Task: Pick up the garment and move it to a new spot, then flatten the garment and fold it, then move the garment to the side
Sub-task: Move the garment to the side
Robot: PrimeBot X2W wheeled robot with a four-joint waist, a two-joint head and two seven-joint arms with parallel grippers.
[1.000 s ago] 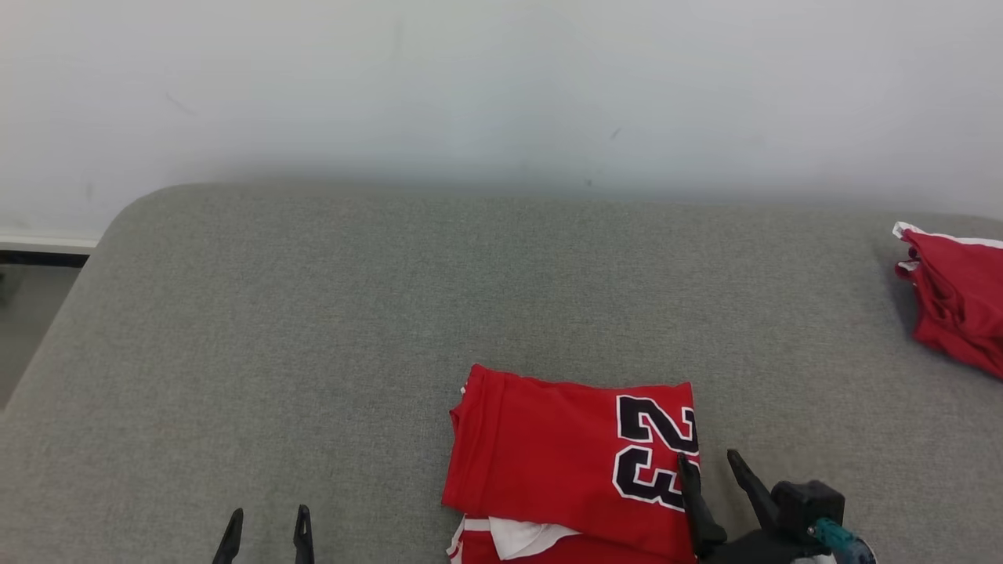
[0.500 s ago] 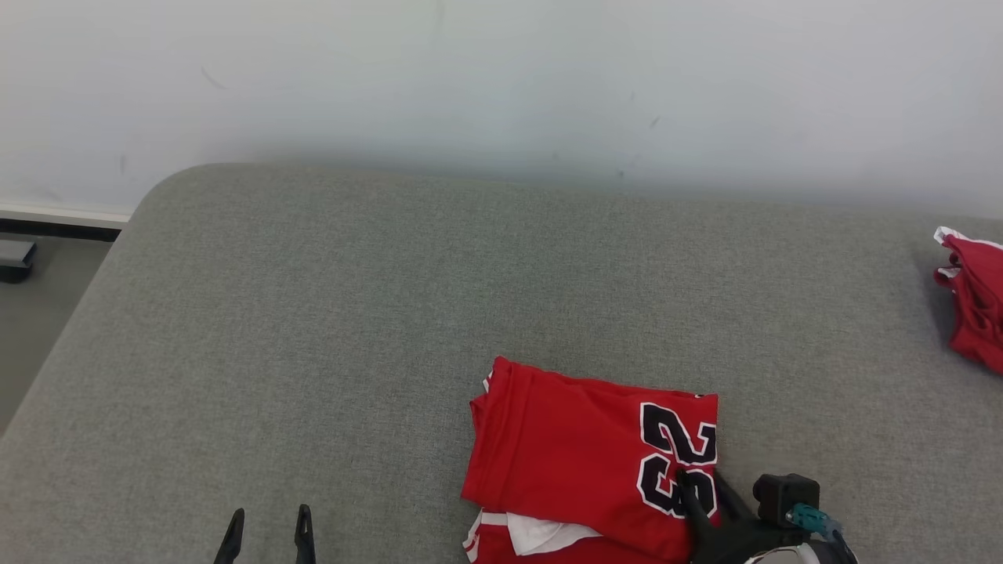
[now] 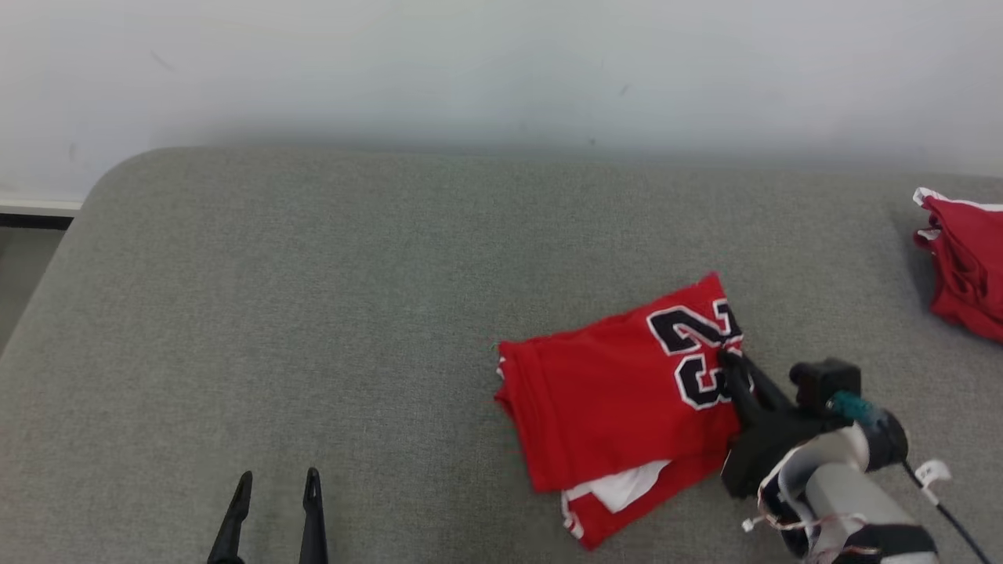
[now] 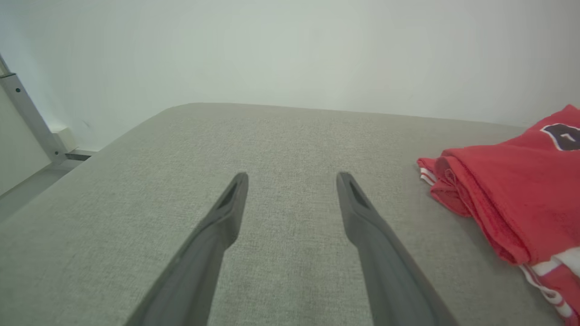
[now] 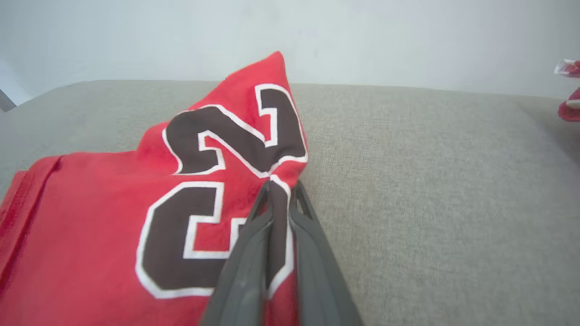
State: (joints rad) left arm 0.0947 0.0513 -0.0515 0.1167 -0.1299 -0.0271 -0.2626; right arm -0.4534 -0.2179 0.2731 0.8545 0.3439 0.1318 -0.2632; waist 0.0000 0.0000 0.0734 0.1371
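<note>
A: Pincers, what is each doing?
B: Near left, the left pincer (image 3: 280, 473) stands wide and empty. The right pincer (image 3: 729, 359) pinches the numbered corner of the folded red garment (image 3: 611, 399), mid-right on the tabletop (image 3: 353, 274), probably to drag it sideways. A red heap (image 3: 964, 266) lies far right.

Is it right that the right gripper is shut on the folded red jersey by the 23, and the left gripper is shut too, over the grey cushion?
No: the left gripper is open, spread wide over the grey cushion, as the left wrist view shows. The right gripper is shut on the folded red jersey by the 23.
</note>
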